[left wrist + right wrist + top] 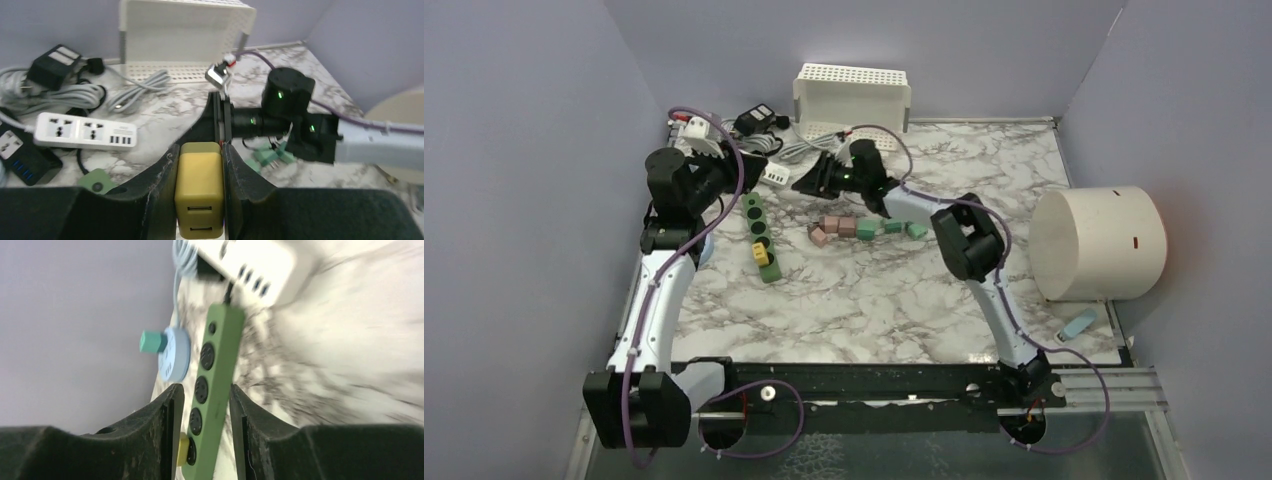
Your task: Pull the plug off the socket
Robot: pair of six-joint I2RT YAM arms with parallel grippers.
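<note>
I keep the left gripper (199,151) clenched on the yellow plug (198,185), held up at far left, apart from the green power strip (759,235). The right gripper (205,394) hangs released, apparently bracing nothing.

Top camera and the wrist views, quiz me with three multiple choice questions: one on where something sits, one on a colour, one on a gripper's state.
1. Where is the white basket?
A) between the arm bases
B) beside the right arm's base
C) against the far wall

2. What colour is the plug on the round blue socket?
A) teal
B) yellow
C) pink

3. The left gripper is:
A) open and empty
B) shut on a yellow charger
C) shut on a red block

Answers:
1. C, the top view shows it at the back wall.
2. A, the right wrist view shows it teal.
3. B, both fingers press the charger's sides.
</note>
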